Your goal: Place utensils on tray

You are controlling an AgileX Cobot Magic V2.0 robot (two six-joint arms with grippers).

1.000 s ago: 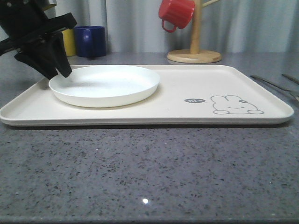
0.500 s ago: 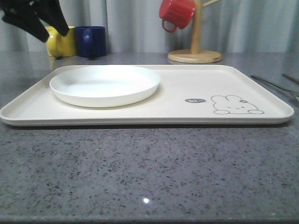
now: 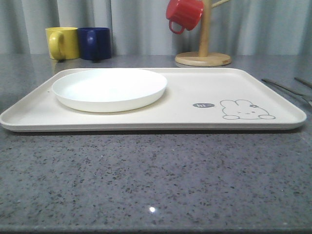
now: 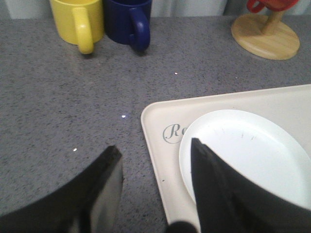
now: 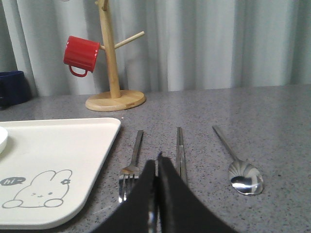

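The cream tray (image 3: 195, 87) lies on the grey speckled table (image 3: 156, 180), a round white plate (image 3: 109, 88) sitting on its left part and a grey rabbit drawing (image 3: 245, 110) near its right end; the utensils lie off the tray, on the table just to its right: the fork (image 5: 132, 167) nearest the rim, the chopsticks (image 5: 180, 153) beside it, the spoon (image 5: 240, 167) farthest out (all three roughly parallel); the right gripper (image 5: 156, 167) hovers well above the table, pointing level toward them with its fingers pressed together, holding nothing; the left gripper (image 4: 155, 165) hangs above the tray's corner by the plate, fingers spread apart and empty; behind stand a yellow mug (image 3: 62, 42), a blue mug (image 3: 94, 43) and a wooden mug tree (image 3: 203, 48) carrying a red mug (image 3: 184, 14)
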